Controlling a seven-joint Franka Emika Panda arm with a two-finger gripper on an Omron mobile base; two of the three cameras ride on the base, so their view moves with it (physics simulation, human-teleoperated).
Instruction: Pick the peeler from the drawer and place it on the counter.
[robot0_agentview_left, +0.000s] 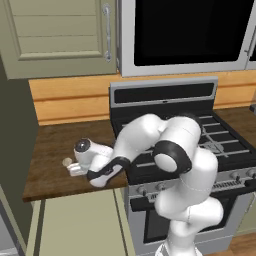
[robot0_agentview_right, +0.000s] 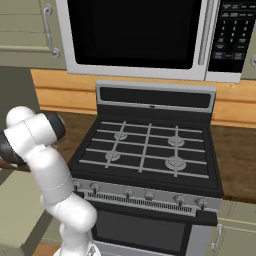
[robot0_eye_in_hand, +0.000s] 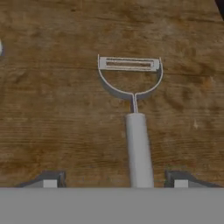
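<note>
The peeler is lying flat on the wood-grain tabletop, its loop head in the centre of the hand frame and its handle running down toward the bottom edge between the two finger tips. The end effector is standing wide open, gripping nothing; each tip is sitting well clear of the handle on either side.

The risk from here looks small but real: with the handle lying between the spread fingers, a sideways or tilted pull-away could be clipping it and dragging or spinning the utensil across the slab toward the front edge. A straight lift would be avoiding that.

In the left base frame the arm is folding low across the stove, elbow bent at centre, forearm reaching toward the left of the frame, wrist turned down over the tabletop. A small beige disc is resting just left of the hand. At the bottom left, the pale drawer is sitting open below the slab's front edge.
</note>
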